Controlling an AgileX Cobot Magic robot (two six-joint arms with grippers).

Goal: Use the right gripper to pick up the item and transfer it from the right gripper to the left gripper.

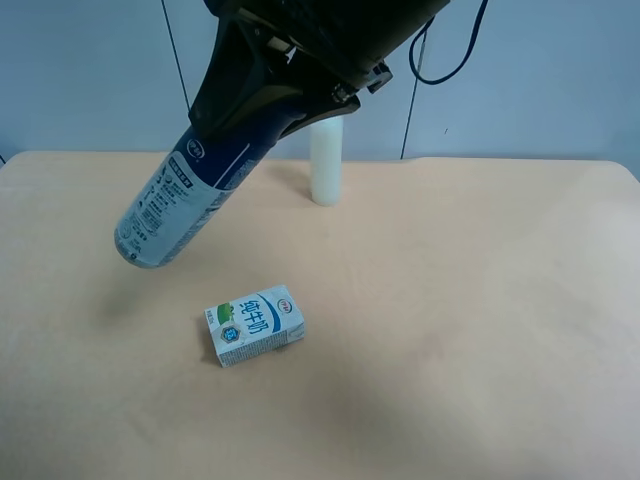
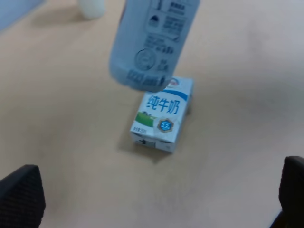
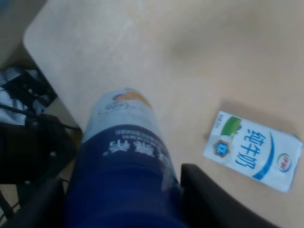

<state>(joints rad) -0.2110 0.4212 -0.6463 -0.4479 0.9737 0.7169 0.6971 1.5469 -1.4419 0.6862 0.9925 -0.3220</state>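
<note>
**Finding.** The slim cylindrical bottle (image 1: 185, 195), with its dark blue cap end and white-grey printed plastic body, hangs tilted in the air. It is clear of the pale beige surface (image 1: 480, 300), and its base points down toward the edge at the exterior high view's left. The black right gripper (image 3: 123, 204) is clamped on the blue upper part, one finger on each side. The left gripper (image 2: 156, 194) has its fingers spread wide with nothing between them. The bottle's base lies ahead of it, not yet reached.

**Surroundings.** A blue-and-white cardboard milk carton (image 1: 255, 325) lies flat near the middle of the surface, close under the bottle's base. A plain creamy-white cylinder (image 1: 326, 160) stands by the far edge.

**Recommendation.** The handover is not yet made.
- The left gripper should take the white-grey lower body, well apart from the right fingers.
- Its jaws should sit square across the tilted axis.
- The right gripper should let go only after the left has closed firmly.
- A glossy round body may slip, so the bottle should stay high above the carton.
</note>
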